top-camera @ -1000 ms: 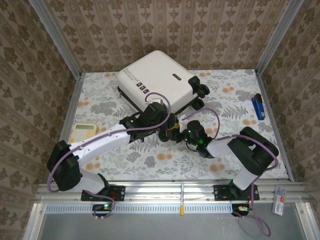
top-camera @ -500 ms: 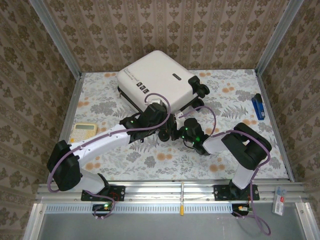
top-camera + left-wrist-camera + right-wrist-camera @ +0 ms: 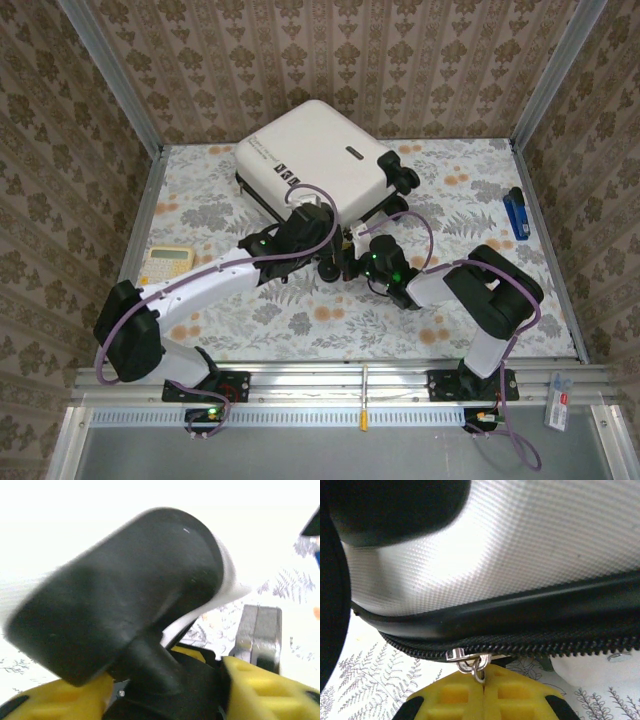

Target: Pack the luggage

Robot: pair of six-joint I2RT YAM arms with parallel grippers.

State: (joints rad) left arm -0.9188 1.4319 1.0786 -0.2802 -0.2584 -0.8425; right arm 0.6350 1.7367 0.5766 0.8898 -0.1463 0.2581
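Observation:
The cream-white luggage [image 3: 315,155] lies shut at the back middle of the table, its black wheels toward the right. In the left wrist view a black wheel [image 3: 115,590] looms close, and its stem sits between my left gripper's [image 3: 165,680] yellow fingers [image 3: 270,690], which are still closing. My left gripper [image 3: 328,258] is at the luggage's near corner. Beside it, my right gripper [image 3: 352,262] meets the same edge. Its yellow pads [image 3: 520,700] are shut on the metal ring of the zipper pull [image 3: 479,670], under the black zipper [image 3: 545,647] and the textured shell [image 3: 520,545].
A cream calculator [image 3: 166,262] lies at the table's left edge. A blue stapler [image 3: 516,212] lies at the right edge. Patterned walls close in the back and both sides. Open floral tabletop [image 3: 330,315] lies in front of the grippers.
My right gripper moved slightly at the luggage's edge and shut on the zipper pull. My left gripper's jaws narrowed around the wheel. The luggage stayed put.

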